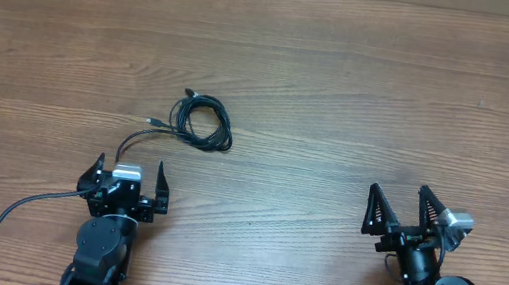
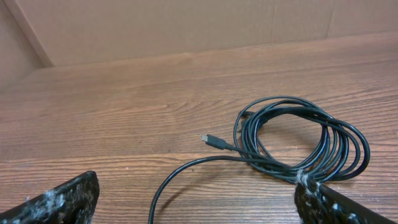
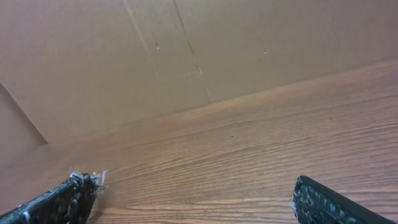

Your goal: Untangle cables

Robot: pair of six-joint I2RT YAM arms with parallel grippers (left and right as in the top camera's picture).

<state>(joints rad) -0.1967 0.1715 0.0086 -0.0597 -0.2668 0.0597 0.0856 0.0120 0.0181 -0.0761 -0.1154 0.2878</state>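
The cables (image 1: 224, 132) lie as one small black coil on the wooden table (image 1: 364, 88), left of the middle, with one plug end (image 1: 150, 123) sticking out toward the lower left. My left gripper (image 1: 130, 161) stands open just below and left of the coil, apart from it. In the left wrist view the coil (image 2: 278, 168) lies ahead and to the right, a plug (image 2: 212, 140) points left, and a loose strand curves down between my open left gripper (image 2: 198, 183). My right gripper (image 1: 399, 189) is open far to the right; the right wrist view shows that gripper (image 3: 196, 182) over bare wood.
A brown cardboard wall (image 3: 217, 50) rises behind the table's far edge. The left arm's own thick black cable (image 1: 9, 212) loops at the lower left. Both arm bases sit at the table's near edge.
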